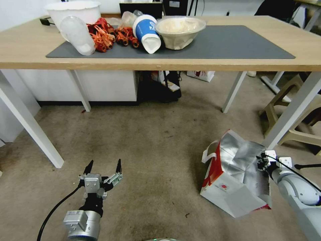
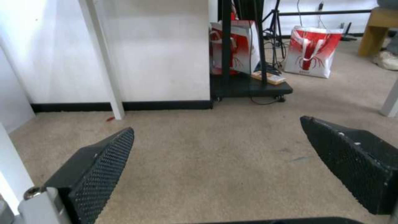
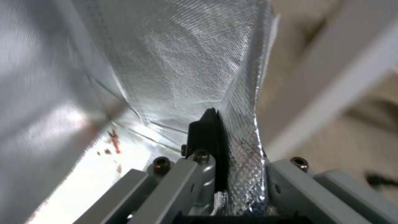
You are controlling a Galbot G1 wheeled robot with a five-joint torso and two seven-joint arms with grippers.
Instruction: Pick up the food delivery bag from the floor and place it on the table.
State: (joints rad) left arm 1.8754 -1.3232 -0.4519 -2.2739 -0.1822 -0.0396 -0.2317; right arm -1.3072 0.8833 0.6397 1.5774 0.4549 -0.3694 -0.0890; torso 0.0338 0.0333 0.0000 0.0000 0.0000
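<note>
Right pincer (image 1: pixel 261 163): clenched on the foil-lined rim of the bag (image 1: pixel 234 174), a thin edge giving purchase for the lift | bag: tilted on the floor (image 1: pixel 150 147), beside the near right leg of the worktop (image 1: pixel 26 47), mouth towards it | left pincer (image 1: pixel 103 167): released, idle above the floor, well apart from the bag.

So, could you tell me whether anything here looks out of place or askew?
Yes. The food delivery bag sits tilted and crumpled on the floor, its foil lining gaping, with the right hand pinching its rim. On the table, a blue-and-white cup lies tipped on its side.
</note>
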